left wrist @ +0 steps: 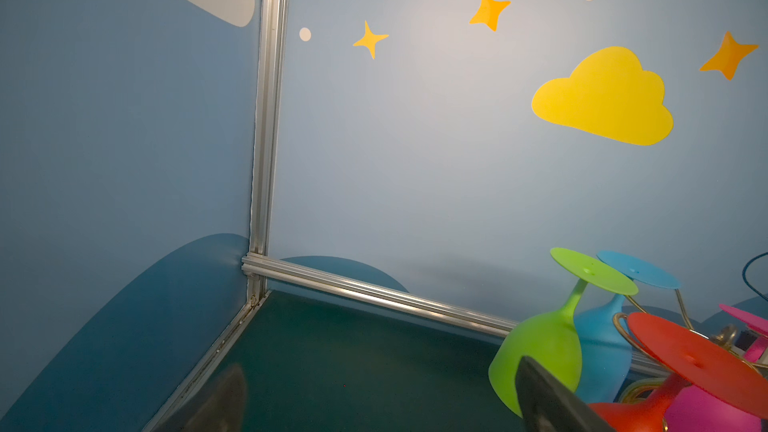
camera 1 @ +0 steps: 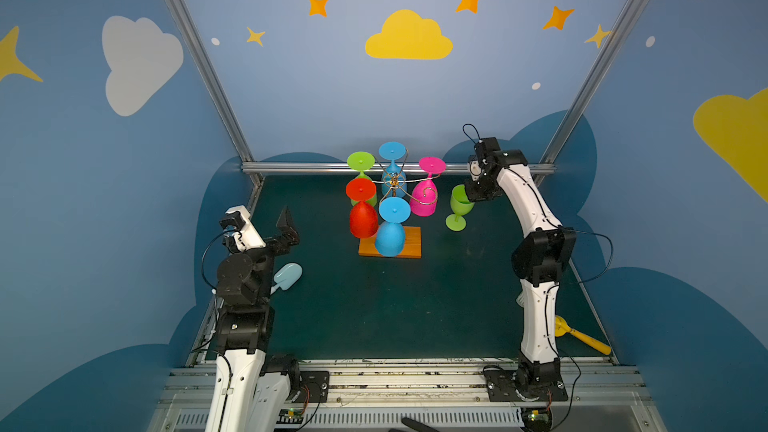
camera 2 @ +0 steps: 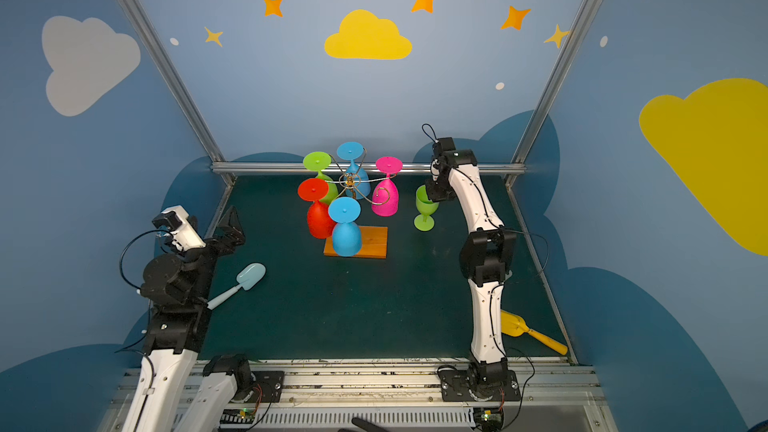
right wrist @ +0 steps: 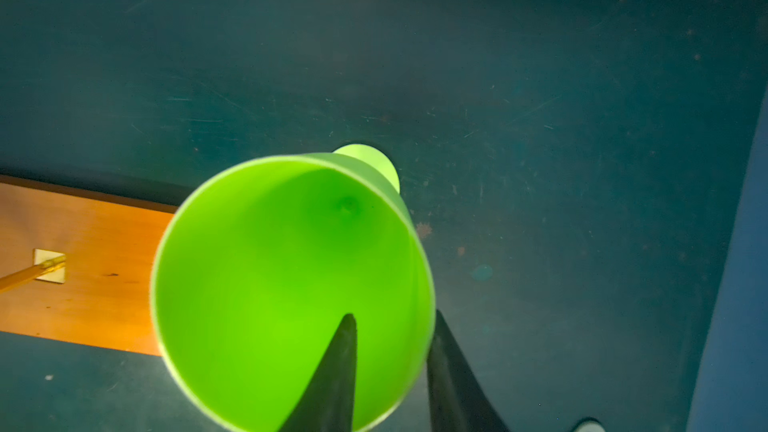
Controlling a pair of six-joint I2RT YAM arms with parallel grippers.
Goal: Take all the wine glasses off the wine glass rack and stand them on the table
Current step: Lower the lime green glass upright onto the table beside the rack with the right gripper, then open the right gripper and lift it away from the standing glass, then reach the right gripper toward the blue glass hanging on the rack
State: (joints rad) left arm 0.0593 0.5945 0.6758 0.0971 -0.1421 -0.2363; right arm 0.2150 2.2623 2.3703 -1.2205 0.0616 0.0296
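Off the rack (camera 1: 409,243) and upright on the tabletop (camera 1: 415,305), just right of the wooden base: green glass (camera 1: 459,205). Astride its rim, fingers apart, right pincer (right wrist: 394,315): one finger inside the bowl and clear of the wall, one outside. Close on the rack side, hung upside down, not touching: pink glass (camera 1: 424,199). Well off to the left, wide apart and holding nothing: left pincer (left wrist: 380,365).
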